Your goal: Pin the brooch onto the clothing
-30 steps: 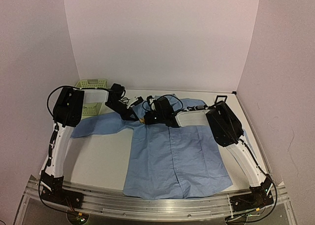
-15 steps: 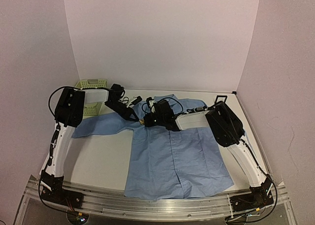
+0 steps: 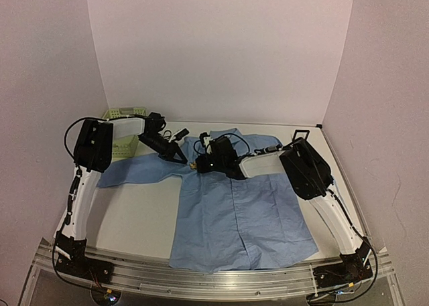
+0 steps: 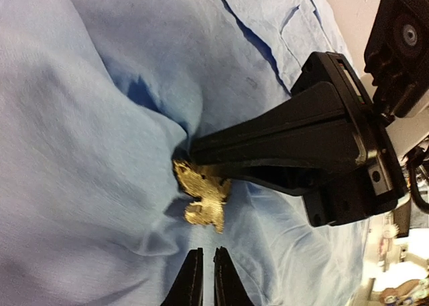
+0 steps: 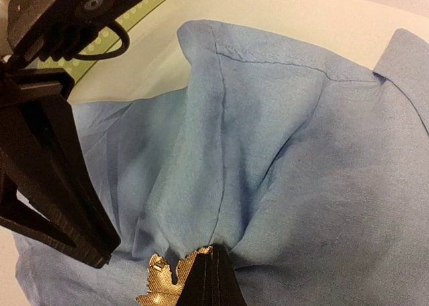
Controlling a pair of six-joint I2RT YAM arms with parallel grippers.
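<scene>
The shirt (image 3: 234,212) lies flat on the tabletop (image 3: 141,212) with its collar at the far side, which gives a stable backing for pinning. The brooch (image 4: 203,193) sits on the shirt's upper chest, just left of and nearer than the collar. The right tool (image 4: 193,153) is clenched on the brooch's upper edge. The cloth puckers into a ridge at that point, which suggests the fabric is gathered so the pin can pass through it. Whether cloth is also caught between the fingers cannot be settled from these views. The left tool (image 4: 208,254) hovers just beside the brooch, fingers drawn in to a narrow slit and grasping nothing. Judged from its aim, it is placed to press or steady the ornament. The top view gives the overall layout, including the basket (image 3: 124,112) at the far left, but shows the brooch only as a gold speck between the two tools. The left wrist view alone shows the brooch's full outline and the right tool's grip. The right wrist view cuts off part of the brooch at the picture's bottom edge but shows the raised fold running toward the shoulder seam.
</scene>
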